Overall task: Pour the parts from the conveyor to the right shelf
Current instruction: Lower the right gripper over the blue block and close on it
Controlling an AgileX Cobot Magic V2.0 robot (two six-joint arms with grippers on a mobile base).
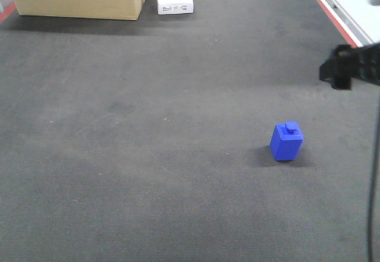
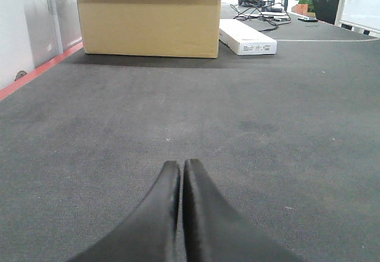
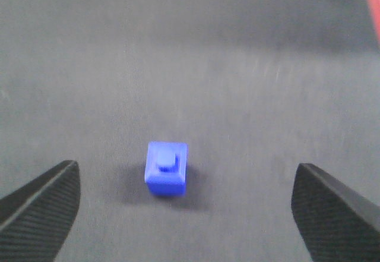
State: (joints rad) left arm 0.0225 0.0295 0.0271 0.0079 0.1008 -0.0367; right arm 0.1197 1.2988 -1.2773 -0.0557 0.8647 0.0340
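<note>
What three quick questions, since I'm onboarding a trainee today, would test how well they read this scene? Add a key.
1. True or false: the small bright blue plastic block stands stud-up on the dark grey woven conveyor belt.
2. Pick one: the left pincer is A) shut and empty, B) open wide, C) shut on the block.
3. Fill the blank: the right pincer is ___, with the block untouched on the belt in its wrist view.
Key: 1 true; 2 A; 3 open.
</note>
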